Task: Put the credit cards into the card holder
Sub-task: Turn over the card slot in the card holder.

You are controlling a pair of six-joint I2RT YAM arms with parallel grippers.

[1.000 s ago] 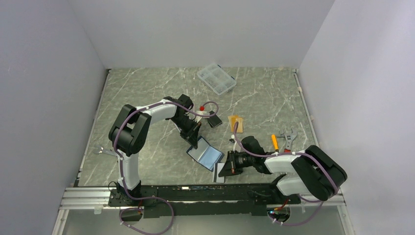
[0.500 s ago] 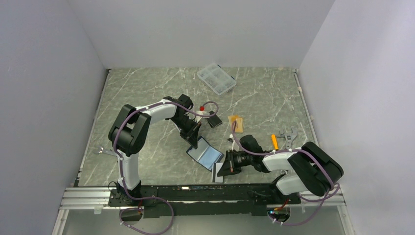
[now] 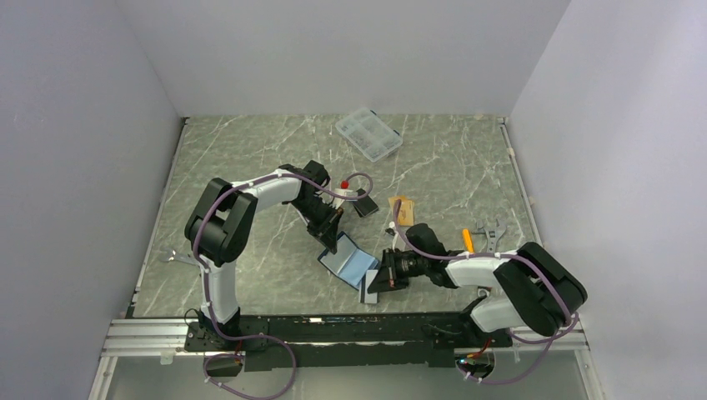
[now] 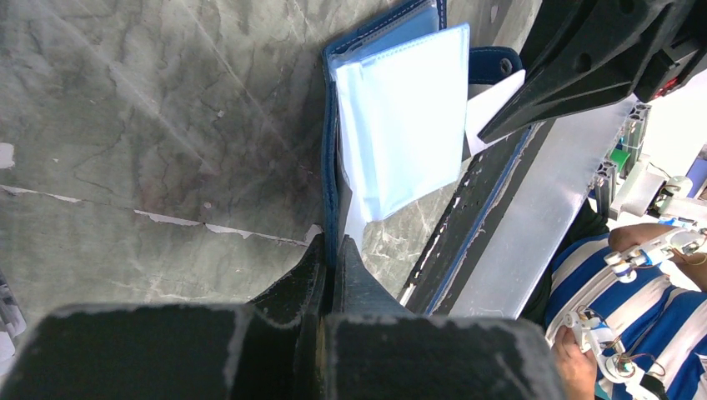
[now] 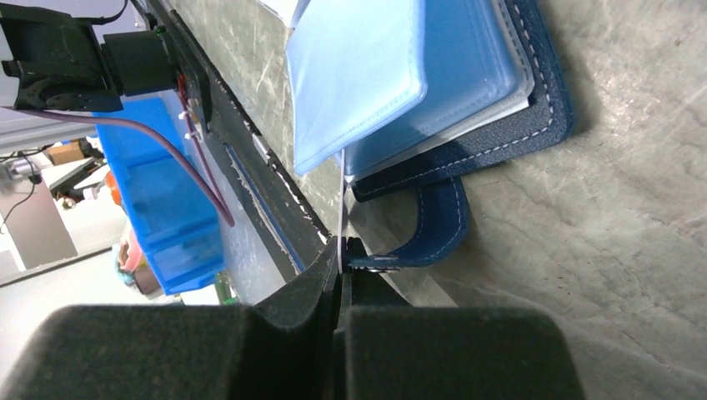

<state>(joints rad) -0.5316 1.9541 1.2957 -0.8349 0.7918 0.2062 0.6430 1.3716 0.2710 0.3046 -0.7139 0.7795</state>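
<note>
The card holder (image 3: 350,262) is clamped open by the left gripper (image 3: 332,242). The credit card (image 4: 492,100), clamped in the right gripper (image 3: 378,282), has been advanced to its pockets; insertion remains.

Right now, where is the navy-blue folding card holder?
Top view: the card holder lies open front-centre, pinched by the left gripper, the right gripper at its opposite edge.

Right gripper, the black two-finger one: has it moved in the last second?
Yes: the right gripper moved slightly forward, toward the navy-blue folding card holder.
</note>
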